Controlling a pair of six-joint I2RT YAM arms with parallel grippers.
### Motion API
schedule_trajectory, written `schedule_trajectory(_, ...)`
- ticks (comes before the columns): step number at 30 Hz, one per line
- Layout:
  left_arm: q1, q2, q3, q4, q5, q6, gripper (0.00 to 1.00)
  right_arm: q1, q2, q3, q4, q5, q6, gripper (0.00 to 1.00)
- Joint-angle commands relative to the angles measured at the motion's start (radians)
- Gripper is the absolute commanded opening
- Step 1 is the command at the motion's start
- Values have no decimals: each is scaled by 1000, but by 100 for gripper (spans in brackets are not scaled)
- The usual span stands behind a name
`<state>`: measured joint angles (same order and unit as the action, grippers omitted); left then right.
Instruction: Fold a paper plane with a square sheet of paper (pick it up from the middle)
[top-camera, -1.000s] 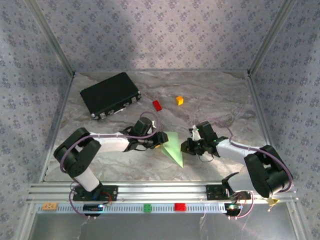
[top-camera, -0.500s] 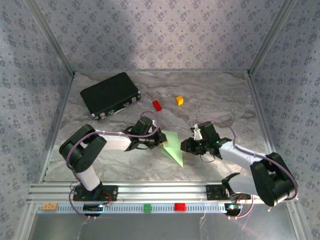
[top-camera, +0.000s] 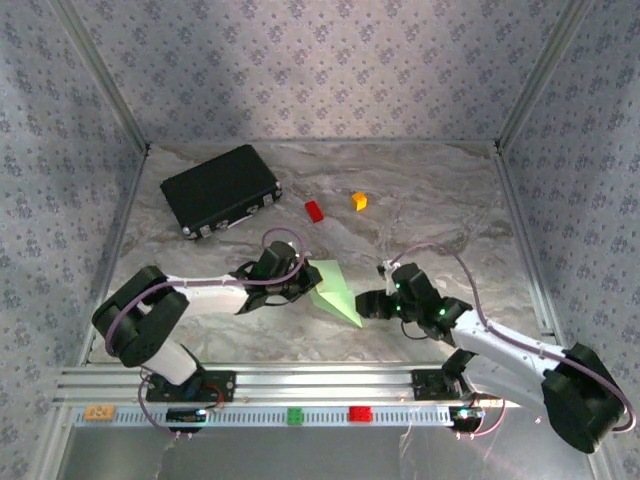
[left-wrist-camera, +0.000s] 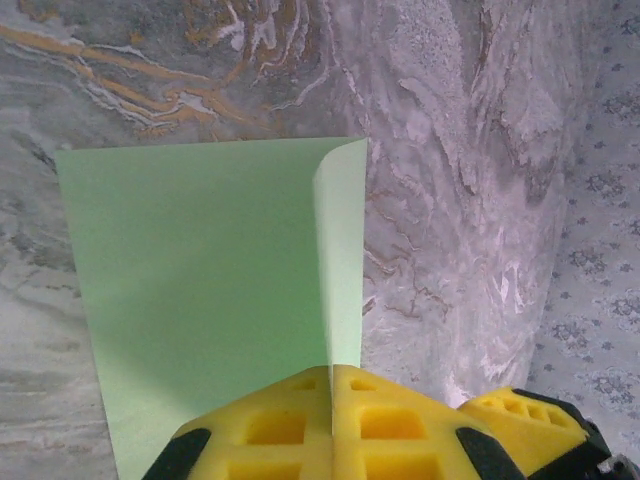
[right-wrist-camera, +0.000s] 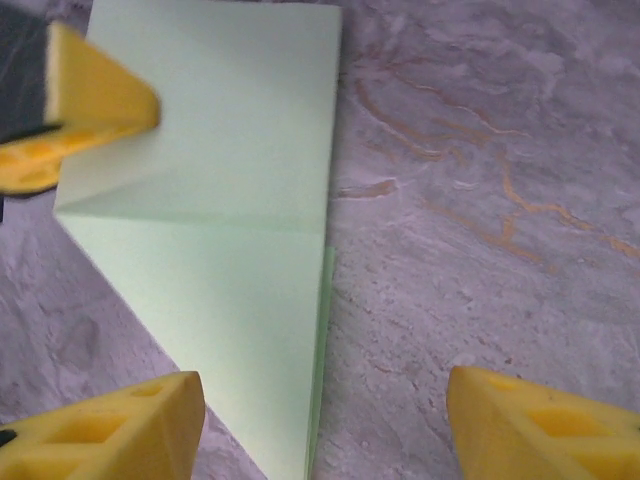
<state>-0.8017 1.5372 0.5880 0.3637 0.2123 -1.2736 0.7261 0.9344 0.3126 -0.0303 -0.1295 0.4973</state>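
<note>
Left gripper (left-wrist-camera: 330, 378): I read it as closed on the wide end of the paper plane (top-camera: 335, 292), one flap standing up between the pads. Right gripper (right-wrist-camera: 322, 400): spread wide, holding nothing, straddling the pointed end. Plane: mid-table, nearer the front edge, possibly slightly lifted. Black case (top-camera: 220, 188): back-left corner.

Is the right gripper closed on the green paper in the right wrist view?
No, the right gripper has its two yellow fingers wide apart, and the narrow end of the green paper lies between them.
</note>
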Motion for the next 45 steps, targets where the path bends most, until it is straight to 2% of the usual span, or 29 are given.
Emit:
schedule_trajectory(1, -10, 18, 32, -12, 3, 3, 6, 75, -44, -24, 55, 184, -151, 65)
schedule_trajectory(6, -14, 39, 55, 2, 33, 24, 20, 245, -31, -28, 97, 363, -302, 59)
schedule_trajectory(11, -12, 21, 61, -15, 38, 43, 21, 414, 61, -23, 201, 561, -430, 52)
schedule_trajectory(16, -11, 15, 71, -22, 47, 56, 17, 492, 185, 3, 260, 671, -493, 51)
schedule_trajectory(30, -10, 33, 87, -24, 63, 58, 14, 520, 363, 23, 359, 747, -529, 44)
schedule_trajectory(39, -9, 35, 88, -29, 63, 57, 13, 521, 370, -1, 382, 718, -500, 32)
schedule_trajectory(45, -8, 32, 90, -28, 64, 57, 10, 518, 365, -7, 369, 715, -479, 32)
